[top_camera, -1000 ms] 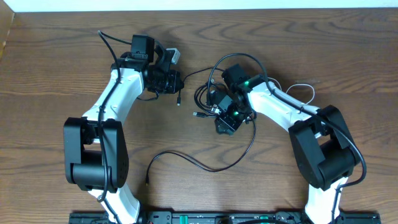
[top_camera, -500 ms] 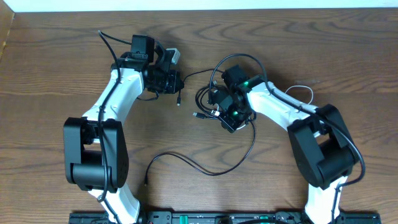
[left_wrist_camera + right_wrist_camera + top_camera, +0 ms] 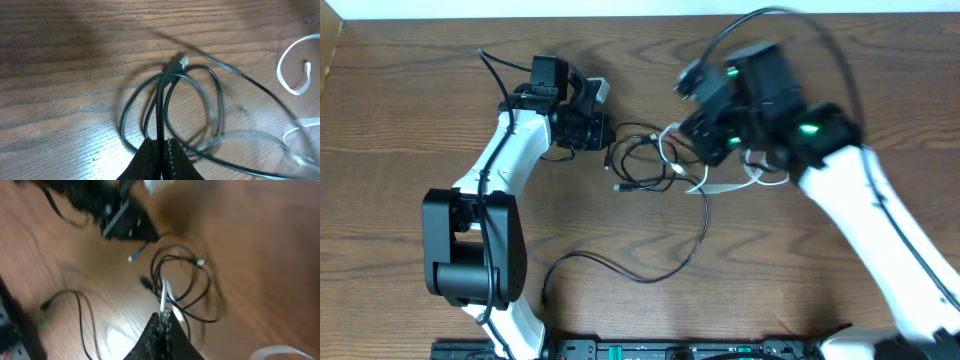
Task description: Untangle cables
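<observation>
The black cable [image 3: 645, 172] lies in loops at mid-table, with a long tail curving toward the front edge. My left gripper [image 3: 607, 135] is shut on one strand of it; the left wrist view shows the fingertips [image 3: 161, 152] pinching the black cable [image 3: 161, 107] just before the loops. The white cable [image 3: 720, 187] runs through the loops and off to the right. My right gripper [image 3: 705, 145] is raised above the table and blurred. In the right wrist view the gripper [image 3: 164, 325] is shut on the white cable [image 3: 164, 294], above the black loops [image 3: 187, 287].
The wooden table [image 3: 410, 120] ends at a white wall along the back. The left arm's base [image 3: 566, 349] stands at front left. A white cable loop [image 3: 292, 75] lies at the right of the left wrist view. A black rail [image 3: 620, 350] runs along the front edge.
My right arm has risen and swung back and right, pulling the white cable up. The black loops slid left toward my left gripper, and the tail shifted. The left arm stayed still.
</observation>
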Tool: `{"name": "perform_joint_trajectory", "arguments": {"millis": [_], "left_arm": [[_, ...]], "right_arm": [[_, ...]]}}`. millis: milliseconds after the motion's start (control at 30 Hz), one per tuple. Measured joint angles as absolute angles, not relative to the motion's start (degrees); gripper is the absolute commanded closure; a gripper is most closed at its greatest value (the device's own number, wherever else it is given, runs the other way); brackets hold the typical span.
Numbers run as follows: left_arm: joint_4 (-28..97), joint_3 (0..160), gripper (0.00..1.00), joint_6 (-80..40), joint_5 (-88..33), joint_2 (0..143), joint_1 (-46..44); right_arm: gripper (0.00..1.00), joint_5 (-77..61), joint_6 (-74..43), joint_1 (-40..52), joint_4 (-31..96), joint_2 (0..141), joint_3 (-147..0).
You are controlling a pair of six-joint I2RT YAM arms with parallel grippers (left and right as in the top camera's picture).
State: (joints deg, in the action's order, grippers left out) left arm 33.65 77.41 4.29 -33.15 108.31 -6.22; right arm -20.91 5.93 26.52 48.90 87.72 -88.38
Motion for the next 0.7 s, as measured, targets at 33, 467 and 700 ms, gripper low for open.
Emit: {"name": "perform_joint_trajectory", "arguments": {"millis": [33,467,700], "left_arm": [[33.63,77.41,0.92,4.29,-33.15,108.31,-6.22],[33.63,77.41,0.92,4.34,-33.15,108.31,-6.22],[33.63,77.41,0.92,4.36,-33.15,108.31,-6.22]], "right_arm": [[0.99,-20.73,5.72,25.56,49.32,86.54,-88.99],[0.99,-18.13,3.51,11.05,52.45,82.59,-90.83],[0.99,-15.51,-0.08,6.04,53.1,82.87,-99.53]]}}
